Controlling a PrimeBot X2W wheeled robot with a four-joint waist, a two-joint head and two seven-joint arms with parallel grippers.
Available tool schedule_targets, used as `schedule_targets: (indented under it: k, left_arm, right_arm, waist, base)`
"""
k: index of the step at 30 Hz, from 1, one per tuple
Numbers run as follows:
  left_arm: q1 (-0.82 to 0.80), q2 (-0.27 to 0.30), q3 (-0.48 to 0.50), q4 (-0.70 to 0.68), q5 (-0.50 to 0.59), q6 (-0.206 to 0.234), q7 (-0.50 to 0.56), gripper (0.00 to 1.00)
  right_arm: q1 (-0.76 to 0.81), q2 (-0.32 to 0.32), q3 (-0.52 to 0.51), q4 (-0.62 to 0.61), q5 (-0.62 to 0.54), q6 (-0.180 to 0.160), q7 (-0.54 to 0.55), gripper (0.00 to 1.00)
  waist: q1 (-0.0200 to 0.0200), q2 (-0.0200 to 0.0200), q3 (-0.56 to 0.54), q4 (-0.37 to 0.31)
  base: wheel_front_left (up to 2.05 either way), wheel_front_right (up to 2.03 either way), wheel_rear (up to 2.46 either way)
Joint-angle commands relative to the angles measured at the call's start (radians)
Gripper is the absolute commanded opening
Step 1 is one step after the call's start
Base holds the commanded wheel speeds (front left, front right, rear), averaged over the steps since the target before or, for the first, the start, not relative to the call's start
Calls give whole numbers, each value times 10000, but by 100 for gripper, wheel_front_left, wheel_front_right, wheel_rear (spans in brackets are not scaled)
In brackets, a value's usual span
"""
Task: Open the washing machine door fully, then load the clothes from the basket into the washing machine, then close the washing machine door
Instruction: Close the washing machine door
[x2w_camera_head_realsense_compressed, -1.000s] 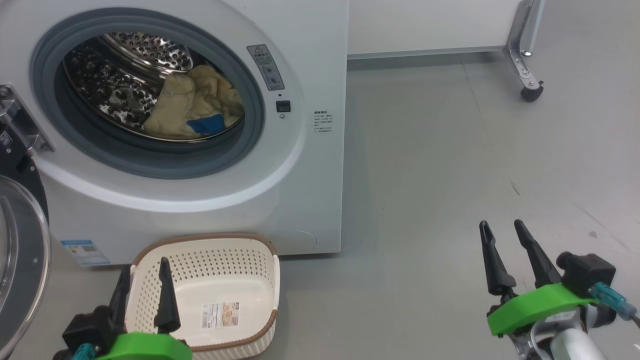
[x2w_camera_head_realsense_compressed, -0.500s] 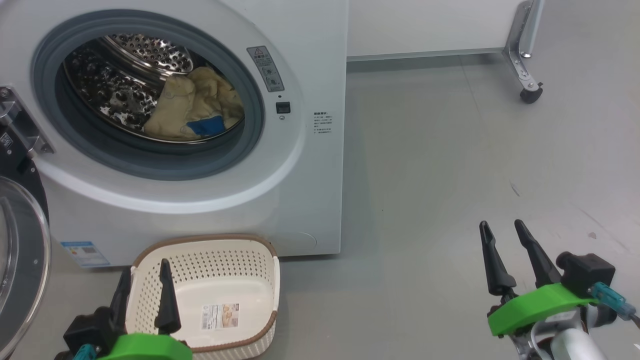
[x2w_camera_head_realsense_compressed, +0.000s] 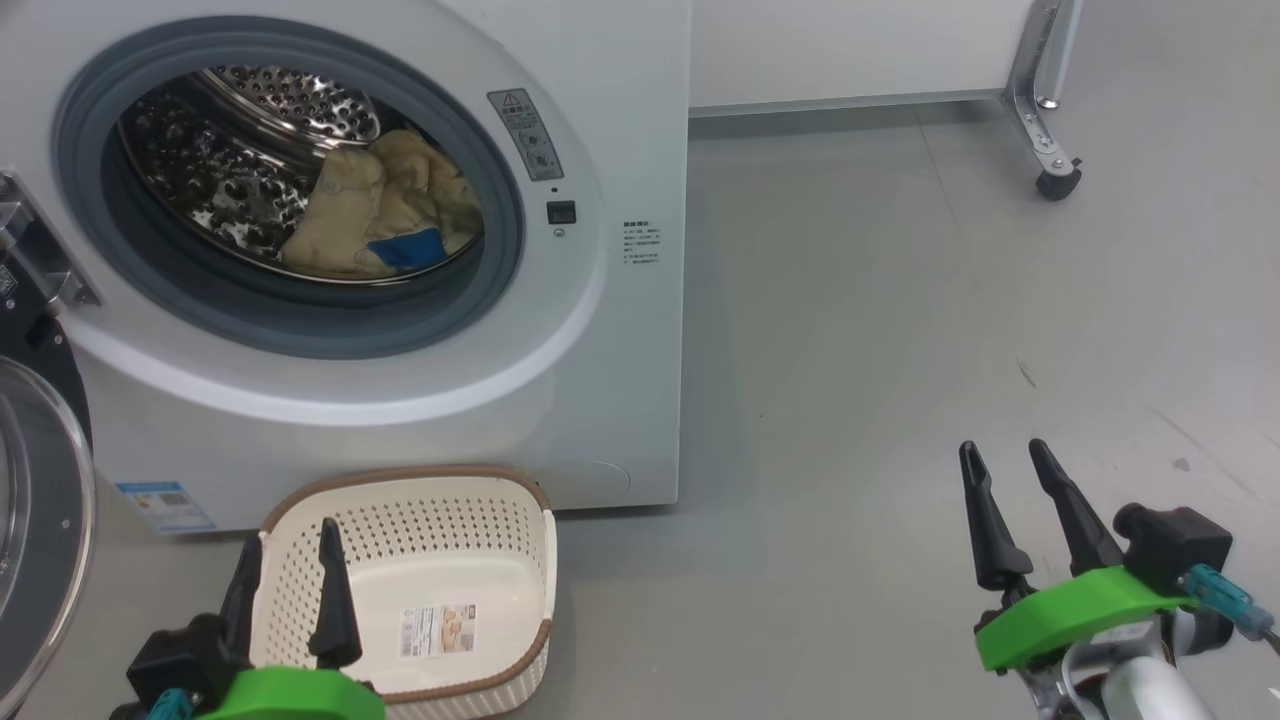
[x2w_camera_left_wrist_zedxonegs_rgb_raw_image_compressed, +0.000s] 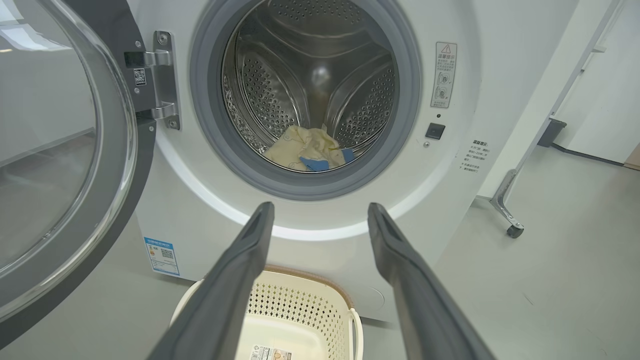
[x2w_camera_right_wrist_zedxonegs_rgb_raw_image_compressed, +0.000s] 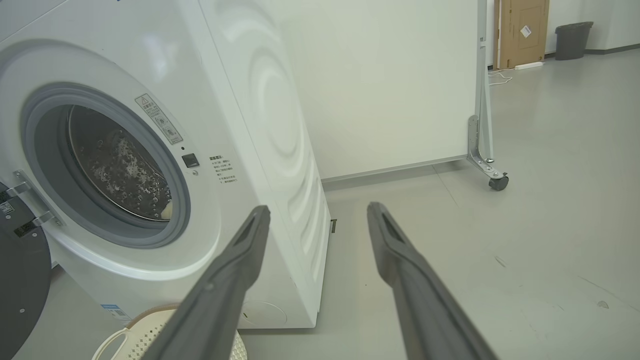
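Only the camera shifted; left gripper (x2w_camera_head_realsense_compressed: 288, 536) and right gripper (x2w_camera_head_realsense_compressed: 1002, 447) hang spread, the clothes (x2w_camera_head_realsense_compressed: 380, 215) ahead inside the washing machine (x2w_camera_head_realsense_compressed: 600, 400).

The left gripper (x2w_camera_head_realsense_compressed: 288, 537), built of 2 long dark tapered fingers (x2w_camera_head_realsense_compressed: 332, 600) on a bright green plastic mount (x2w_camera_head_realsense_compressed: 290, 697), is seen at the lower left of the head view. Its fingers are pointed up and spread wide, with nothing held between them. The right gripper (x2w_camera_head_realsense_compressed: 1002, 447), of the same build, is seen at the lower right, its 2 fingers likewise parted, empty and leaned slightly leftward. A pale forearm (x2w_camera_head_realsense_compressed: 1150, 697) is seen beneath its mount.
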Motion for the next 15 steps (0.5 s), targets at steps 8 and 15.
schedule_targets:
  k: [8,15]
  left_arm:
    - [-484,46,398,-19,301,-46,-95,100]
    - [-541,30,436,95,225,-49,-95,100]
  right_arm:
    - [-546,-132,188,-241,-56,-29,-78,100]
    - [-544,-86,169,-242,-42,-29,-78,100]
  waist:
    - [-1,0,45,14]
    - [-1,0,82,71]
  base:
    - [-25,23,2]
    - [-124,116,8]
